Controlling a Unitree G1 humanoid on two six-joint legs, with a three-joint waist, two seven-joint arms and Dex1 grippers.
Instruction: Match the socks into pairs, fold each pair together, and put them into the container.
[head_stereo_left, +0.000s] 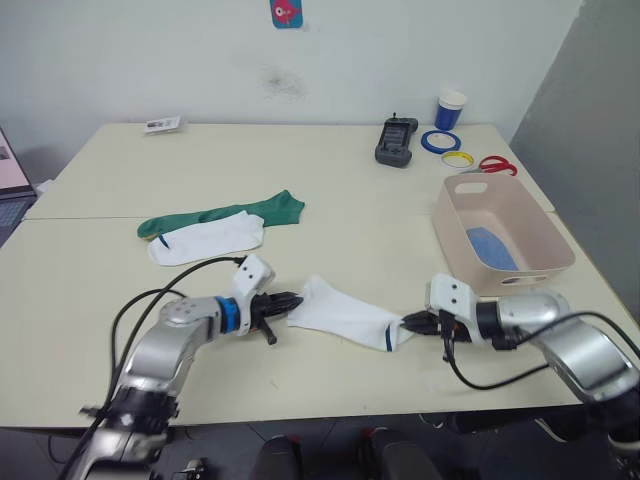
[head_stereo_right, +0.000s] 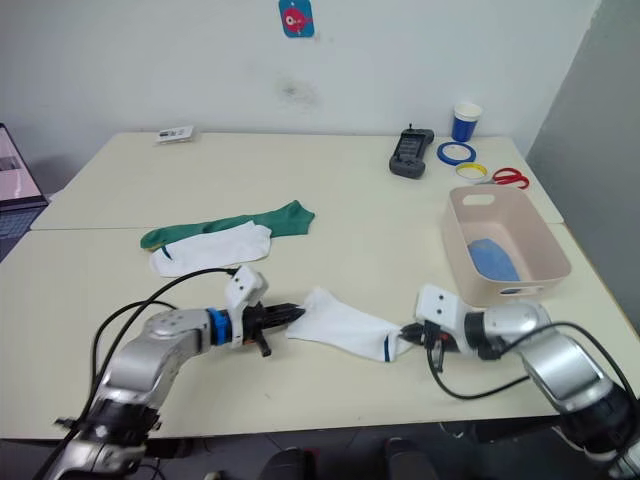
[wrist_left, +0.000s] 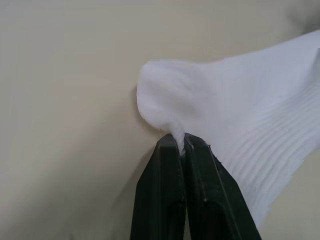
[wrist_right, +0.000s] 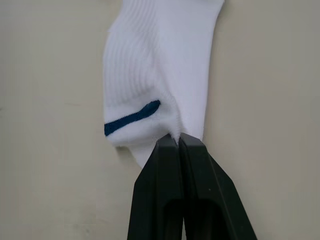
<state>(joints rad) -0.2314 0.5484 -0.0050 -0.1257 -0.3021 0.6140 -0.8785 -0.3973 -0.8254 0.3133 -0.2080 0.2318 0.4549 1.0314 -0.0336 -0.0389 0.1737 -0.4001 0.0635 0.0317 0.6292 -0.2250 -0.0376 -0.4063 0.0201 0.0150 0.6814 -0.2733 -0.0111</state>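
A white sock (head_stereo_left: 345, 313) with a blue stripe lies stretched near the table's front edge. My left gripper (head_stereo_left: 293, 298) is shut on its left end, pinching a fold of fabric (wrist_left: 178, 135). My right gripper (head_stereo_left: 408, 323) is shut on its striped cuff end (wrist_right: 172, 132). Farther back on the left, a second white sock (head_stereo_left: 208, 239) lies partly over a dark green sock (head_stereo_left: 240, 213). The pale pink container (head_stereo_left: 500, 232) stands at the right with a light blue sock (head_stereo_left: 491, 248) inside it.
A black handheld device (head_stereo_left: 396, 141), a blue-and-white paper cup (head_stereo_left: 450, 108), blue and yellow tape rings (head_stereo_left: 440, 141) and red scissors (head_stereo_left: 494, 165) sit at the back right. A small card (head_stereo_left: 162, 124) lies at the back left. The table's front edge (head_stereo_left: 330, 415) runs just below both arms.
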